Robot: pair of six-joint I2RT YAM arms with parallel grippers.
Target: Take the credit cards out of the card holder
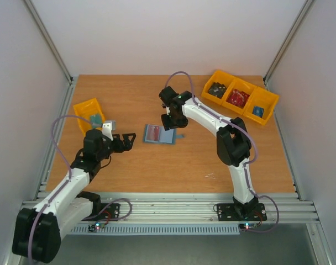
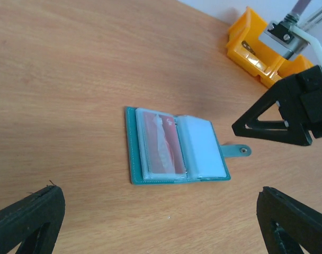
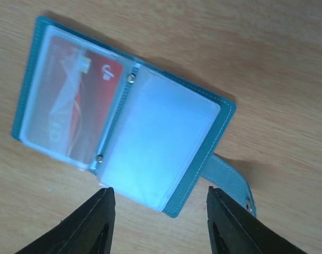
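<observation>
Right tool (image 3: 159, 197): fingers apart with nothing between them. It hangs over the card holder, probably lined up to reach a sleeve or pin the cover.
Left tool (image 2: 157, 211): fingers spread wide and empty. It sits low at the bottom of its own view and faces the holder from the side, likely waiting to steady it or take a card.
Card holder (image 3: 124, 121): teal and lying open flat on the tabletop (image 1: 157, 171), mid-frame in the top view. The clear sleeves face up, so the slots can be reached from above.
Snap strap (image 3: 230, 177): undone and sticking out at the lower right in the right wrist view.
Red card (image 3: 71, 100): fully seated inside the left clear sleeve, not yet drawn out.
Right sleeve (image 3: 155, 143): looks pale blue. I cannot tell whether a card is in it.
Three joined yellow bins (image 1: 241, 96): upper right of the top view, well apart from the holder. One holds a dark lumpy item, one a red item and one a small blue item.
Single yellow bin (image 1: 89, 113): left of the top view, beside the left arm, with a small bluish item inside.
Progress: judged early, since no card lies loose on the tabletop.
</observation>
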